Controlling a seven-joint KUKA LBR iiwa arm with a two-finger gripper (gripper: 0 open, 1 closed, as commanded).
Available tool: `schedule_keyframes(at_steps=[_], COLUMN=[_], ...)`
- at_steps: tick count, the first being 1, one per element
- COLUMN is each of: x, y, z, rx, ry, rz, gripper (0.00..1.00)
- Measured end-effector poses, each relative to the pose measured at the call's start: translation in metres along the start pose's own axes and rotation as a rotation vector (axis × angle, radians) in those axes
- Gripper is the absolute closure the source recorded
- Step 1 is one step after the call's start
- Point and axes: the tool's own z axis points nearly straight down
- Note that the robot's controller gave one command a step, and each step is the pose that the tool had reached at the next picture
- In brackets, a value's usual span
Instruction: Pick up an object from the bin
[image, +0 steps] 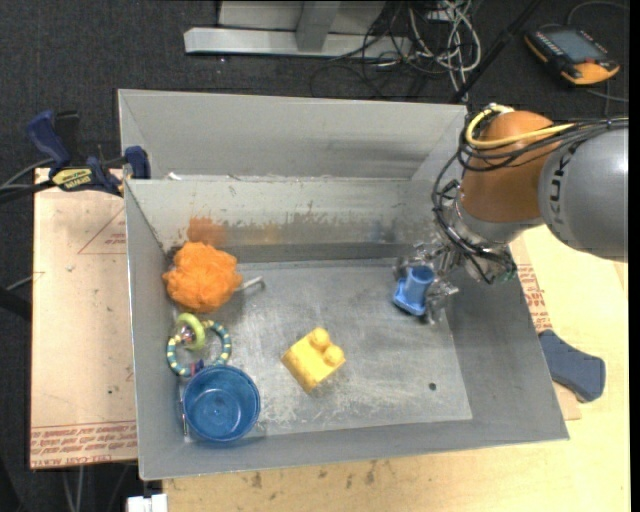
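Gripper pinches a small blue toy in its tips.
Yellow block is down-left of gripper; fluffy orange ball, ring rattle & blue cup lie far left.

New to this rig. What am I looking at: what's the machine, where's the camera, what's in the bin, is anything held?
One camera looks down on a grey metal bin from above and a little to one side. The big grey and orange shape on the right is a robot arm. Its tool is down at the bin's right side, right against a small blue thing. I cannot tell whether it grips it. Loose on the bin floor at the left are a fuzzy orange ball, a multicoloured ring and a round blue dish. A yellow block lies near the middle.
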Motion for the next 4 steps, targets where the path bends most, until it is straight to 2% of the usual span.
schedule_keyframes(at_steps=[2, 3, 4], x=[0.006, 0.02, 0.02], y=[0.003, 0.007, 0.007], z=[0.0, -0.032, -0.032], rx=[-0.002, -0.003, -0.003], ry=[-0.001, 0.004, 0.004], rz=[0.008, -0.031, -0.031], gripper=[1.0, 1.0, 1.0])
